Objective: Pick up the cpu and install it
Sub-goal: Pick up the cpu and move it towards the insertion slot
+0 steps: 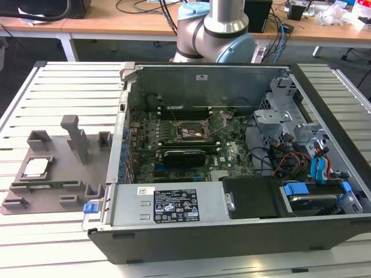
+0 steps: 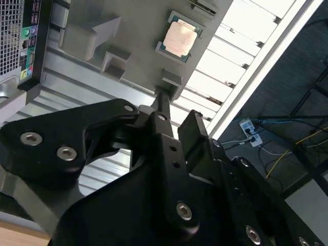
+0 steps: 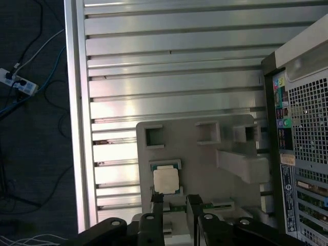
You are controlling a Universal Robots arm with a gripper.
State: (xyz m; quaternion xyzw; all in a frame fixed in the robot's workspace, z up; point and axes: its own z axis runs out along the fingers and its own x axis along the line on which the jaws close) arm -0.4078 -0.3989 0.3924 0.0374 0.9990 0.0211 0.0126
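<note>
On the exterior view's left, the small square silver-topped cpu (image 1: 36,167) lies in a recess of the grey plastic holder plate (image 1: 64,172), with the open black computer case (image 1: 232,238) on that view's right. In the first wrist view the black gripper (image 3: 175,199) hangs clear of the cpu, jaws apart and empty.

arm (image 1: 217,29): silver-grey tube, pale blue joint caps, top centre of the exterior view | gripper (image 2: 177,106): matte black, pretty chunky angular links | screws (image 2: 32,138): shiny silver heads dotted all over it
</note>
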